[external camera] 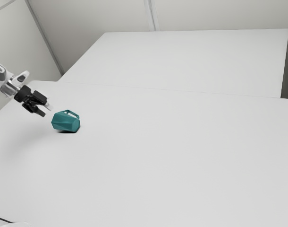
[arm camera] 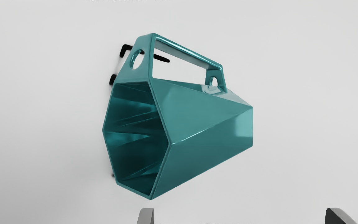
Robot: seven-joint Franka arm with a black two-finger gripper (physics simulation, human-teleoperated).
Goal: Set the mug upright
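Exterior view, left of the frame near mid-height: the teal mug (external camera: 66, 122) lies on its side, handle (external camera: 73, 113) uppermost, base toward the exterior view's right; just up and left of it hangs the gripper (external camera: 47, 112), open wide and holding nothing; beyond, the white table (external camera: 172, 156) spreads to the frame's lower right; a grip on the tapering, faceted walls could slip or roll the mug; a finger catching the handle could shove it away

Passage open over the smooth white worktop (external camera: 172, 156) on all sides of the glossy teal faceted mug (external camera: 65, 122); its tipped body and raised handle (arm camera: 186, 53) obstruct.
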